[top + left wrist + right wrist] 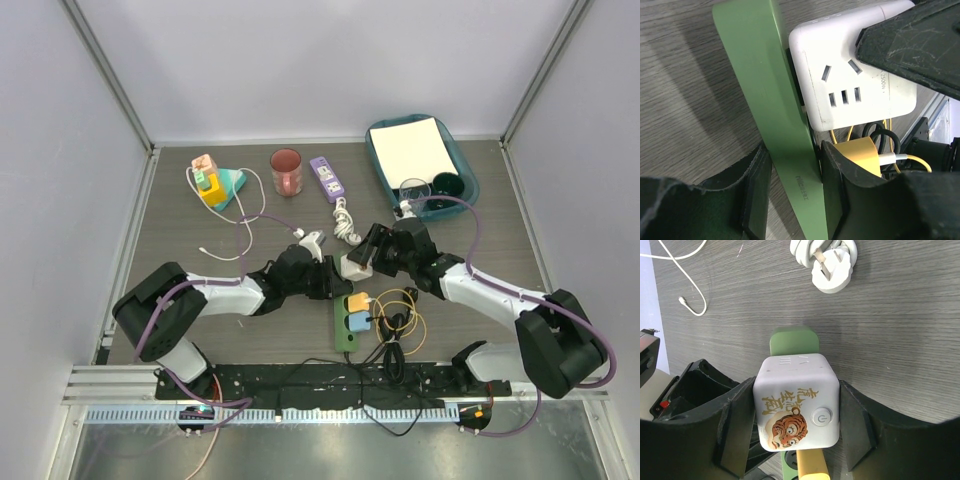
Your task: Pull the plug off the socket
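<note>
Green socket (344, 338) lies on the table (200, 250) with its long axis running away from the bases. The white plug (796, 405) sits on its far end, next to a yellow cube (357, 301). The right pincer (796, 415) is open around the plug. The left pincer (792, 195) grips the socket through its thickness just beside the plug, so the pull should go straight off the socket's face. Far right, a teal tray (376, 152) holds a white sheet (410, 145), a glass (412, 189) and a dark bowl (446, 185).
</note>
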